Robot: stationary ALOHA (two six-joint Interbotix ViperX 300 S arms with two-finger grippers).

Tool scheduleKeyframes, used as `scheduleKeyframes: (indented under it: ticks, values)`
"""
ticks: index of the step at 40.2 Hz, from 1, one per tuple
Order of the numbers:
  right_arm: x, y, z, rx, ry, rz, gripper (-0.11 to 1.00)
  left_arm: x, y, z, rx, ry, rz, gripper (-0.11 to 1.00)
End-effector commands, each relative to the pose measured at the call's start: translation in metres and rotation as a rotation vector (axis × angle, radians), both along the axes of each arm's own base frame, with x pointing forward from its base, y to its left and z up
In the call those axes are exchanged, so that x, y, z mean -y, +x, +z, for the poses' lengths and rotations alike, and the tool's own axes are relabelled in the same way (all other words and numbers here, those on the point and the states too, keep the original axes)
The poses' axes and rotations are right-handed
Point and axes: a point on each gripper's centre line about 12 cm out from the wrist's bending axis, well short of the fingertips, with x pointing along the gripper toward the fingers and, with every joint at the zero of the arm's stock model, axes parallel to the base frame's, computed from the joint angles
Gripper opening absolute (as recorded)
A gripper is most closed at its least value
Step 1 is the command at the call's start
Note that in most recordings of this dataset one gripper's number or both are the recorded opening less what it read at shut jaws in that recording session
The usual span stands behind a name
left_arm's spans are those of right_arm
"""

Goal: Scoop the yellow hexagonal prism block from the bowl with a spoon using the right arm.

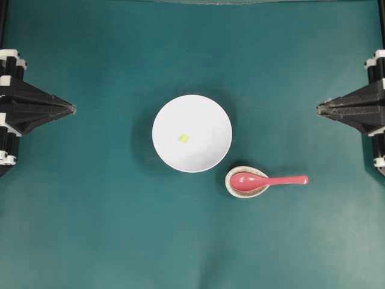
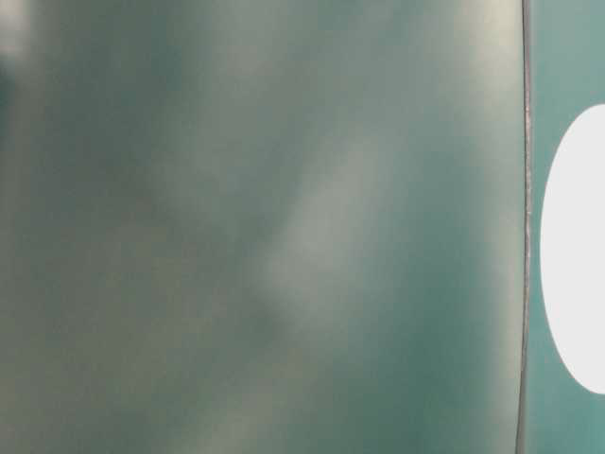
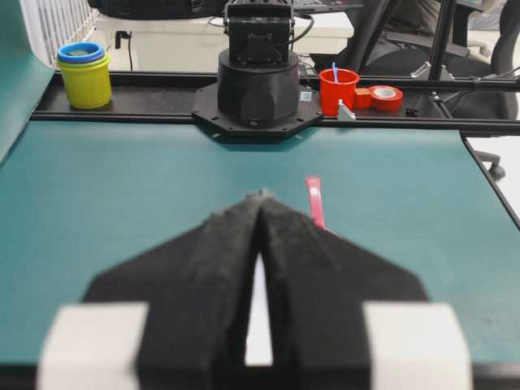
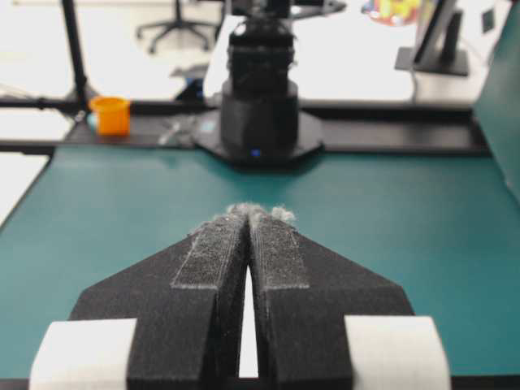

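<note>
The white bowl (image 1: 192, 133) sits mid-table with the tiny yellow hexagonal prism block (image 1: 183, 138) inside it. The bowl's edge also shows in the table-level view (image 2: 577, 251). The red-pink spoon (image 1: 269, 180) lies right of the bowl, its head in the speckled spoon rest (image 1: 246, 182), handle pointing right. Its handle tip shows in the left wrist view (image 3: 314, 201). My left gripper (image 1: 73, 109) is shut and empty at the far left (image 3: 261, 195). My right gripper (image 1: 318, 108) is shut and empty at the far right (image 4: 249, 211), up and right of the spoon handle.
In the left wrist view a yellow and blue cup stack (image 3: 84, 74), a red cup (image 3: 338, 90) and a red tape roll (image 3: 384, 97) stand beyond the table's far edge by the opposite arm's base (image 3: 258, 85). An orange cup (image 4: 111, 114) stands beyond the right wrist view's far edge.
</note>
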Motion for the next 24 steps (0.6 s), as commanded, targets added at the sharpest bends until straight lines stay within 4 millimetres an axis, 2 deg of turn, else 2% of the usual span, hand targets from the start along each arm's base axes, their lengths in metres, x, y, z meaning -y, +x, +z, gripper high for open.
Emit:
scheduleKeyframes:
  ticks: [1, 9, 13, 19, 24]
  values:
    - [-0.0002, 0.0022, 0.0084, 0.018, 0.009, 0.001, 0.0, 0.0001, 0.0034, 0.0075, -0.006, -0.006, -0.002, -0.01]
    - [-0.0004, 0.0039, 0.0139, 0.005, 0.029, 0.004, 0.09, 0.0001, 0.004, 0.0056, -0.029, -0.006, -0.001, 0.01]
    - [-0.0003, 0.0039, 0.0141, 0.006, 0.032, 0.004, 0.21, 0.0001, 0.004, 0.0054, -0.031, -0.006, -0.001, 0.01]
    - [-0.0003, 0.0042, 0.0129, -0.003, 0.034, 0.003, 0.46, 0.0001, 0.004, 0.0049, -0.035, -0.006, -0.001, 0.01]
    - [-0.0004, 0.0042, 0.0125, -0.006, 0.032, 0.004, 0.57, 0.0001, 0.004, 0.0043, -0.04, -0.006, -0.001, 0.01]
